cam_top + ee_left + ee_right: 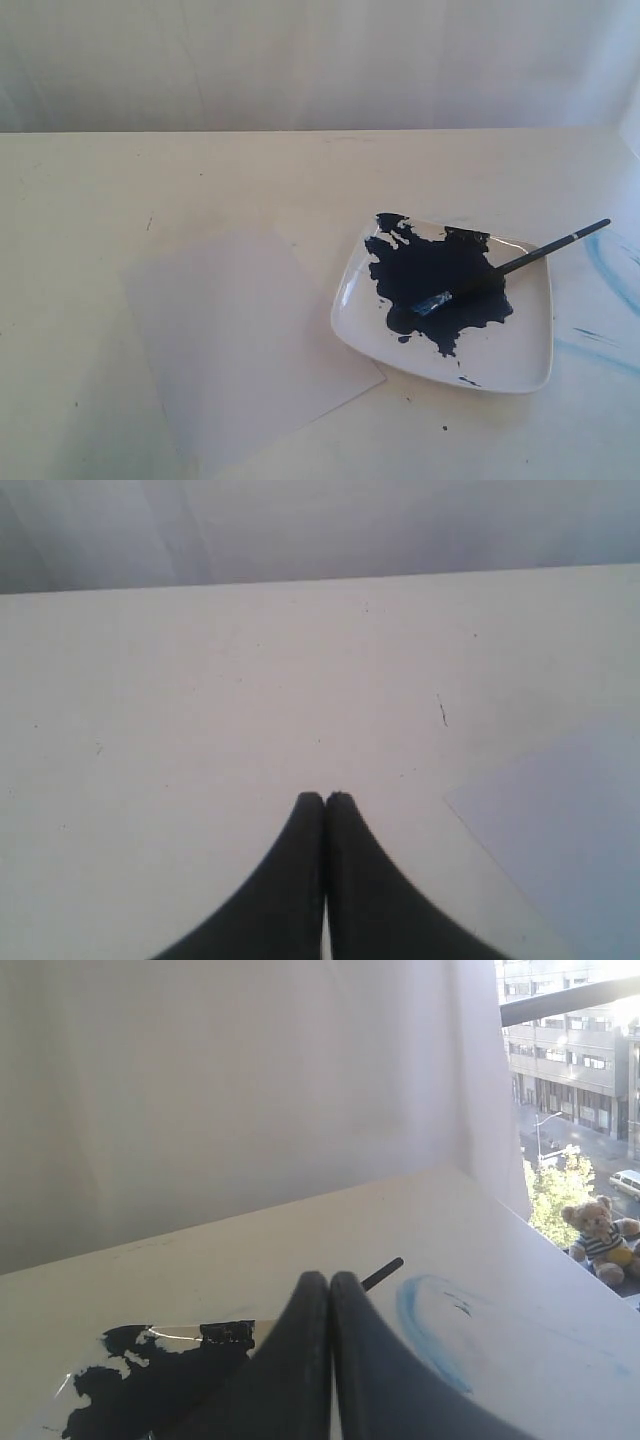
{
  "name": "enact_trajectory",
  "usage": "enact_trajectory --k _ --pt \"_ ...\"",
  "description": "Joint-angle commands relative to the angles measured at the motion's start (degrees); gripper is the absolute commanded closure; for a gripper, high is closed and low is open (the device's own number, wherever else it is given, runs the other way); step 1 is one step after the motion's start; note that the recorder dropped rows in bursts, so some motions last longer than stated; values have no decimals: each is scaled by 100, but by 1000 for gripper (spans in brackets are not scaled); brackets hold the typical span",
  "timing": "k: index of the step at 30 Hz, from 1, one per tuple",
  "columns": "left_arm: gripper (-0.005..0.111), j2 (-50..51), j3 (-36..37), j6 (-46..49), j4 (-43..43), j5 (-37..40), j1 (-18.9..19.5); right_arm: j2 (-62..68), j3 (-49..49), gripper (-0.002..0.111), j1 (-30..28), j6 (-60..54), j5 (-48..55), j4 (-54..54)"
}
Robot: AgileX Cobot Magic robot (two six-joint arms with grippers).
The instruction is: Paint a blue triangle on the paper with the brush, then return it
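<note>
Pale surface [100, 200]: blank paper [240, 340] left of plate [520, 365]; brush [527, 259] across plate w/ tip in paint [430, 270]. Left hand [325, 798], right hand [330, 1278] pinched closed, empty. Risk: clipping rim on grab, tipping plate, splashing paper.

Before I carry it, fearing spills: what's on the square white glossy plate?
A dark-blue paint pool covers the plate's middle; the thin black-handled brush lies in it, handle past the rim. Paint hides the surface beneath.
</note>
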Motion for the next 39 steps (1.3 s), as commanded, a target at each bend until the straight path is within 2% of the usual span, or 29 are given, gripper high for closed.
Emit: enact_trajectory --k 1,11,17,22,26,30,34,39 --pt "107 332 -78 -40 -26 20 -43 -31 29 108 -32 25 35 -10" --pt "107 362 -78 -89 -48 -307 -43 -31 29 108 -32 25 56 -10" --pt "107 416 -68 -599 -49 -838 -43 -31 29 108 -32 25 46 30" --pt "107 932 -68 -1142 -49 -1194 -67 -31 29 108 -32 25 46 103" --pt "107 1592 -68 -1577 139 -1620 -254 -31 29 108 -32 25 46 186" --pt "107 2276 -80 -2547 1470 -2288 -484 -31 29 108 -32 25 46 186" --pt "107 2973 -142 -4818 3550 -3236 -498 -31 29 108 -32 25 46 186" --pt "107 3966 -607 -6396 5192 -3804 -498 -31 29 108 -32 118 72 187"
